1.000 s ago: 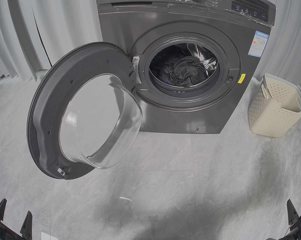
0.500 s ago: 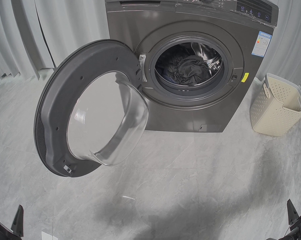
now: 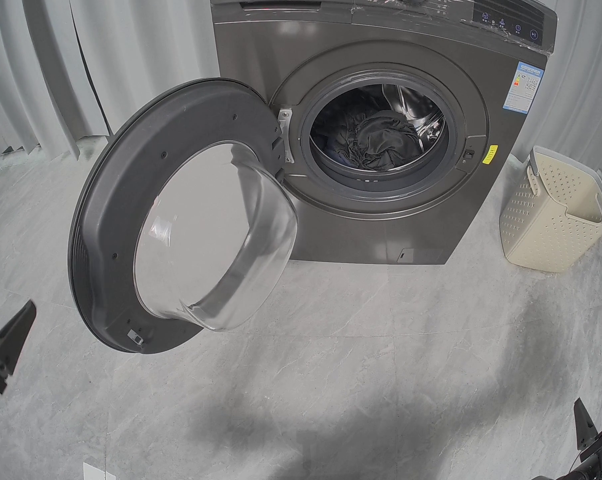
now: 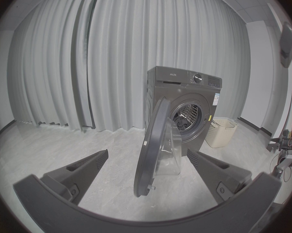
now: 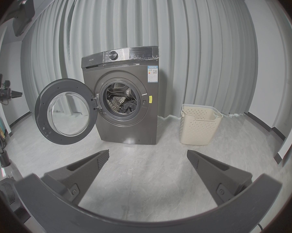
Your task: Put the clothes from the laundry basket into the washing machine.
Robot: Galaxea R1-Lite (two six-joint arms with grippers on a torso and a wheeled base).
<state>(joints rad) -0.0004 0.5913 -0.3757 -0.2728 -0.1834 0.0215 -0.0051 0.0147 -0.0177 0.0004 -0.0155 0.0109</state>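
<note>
Left gripper (image 4: 146, 151) has lifted, now near the open door (image 3: 114, 188), jaws wide, empty. Right gripper (image 5: 146, 151) low, wide, empty. Clothes (image 3: 374, 141) in washer (image 3: 381, 41); basket (image 3: 554, 228) looks empty. Loading probably done, door-closing likely next.

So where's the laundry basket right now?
In the head view, the laundry basket stands upright on the floor on the robot's right, beside the washing machine but not touching it, with the curtain behind it.

The grey marbled floor (image 3: 354, 381) bears the washing machine (image 3: 374, 238) and, near it, the laundry basket (image 3: 548, 225).
</note>
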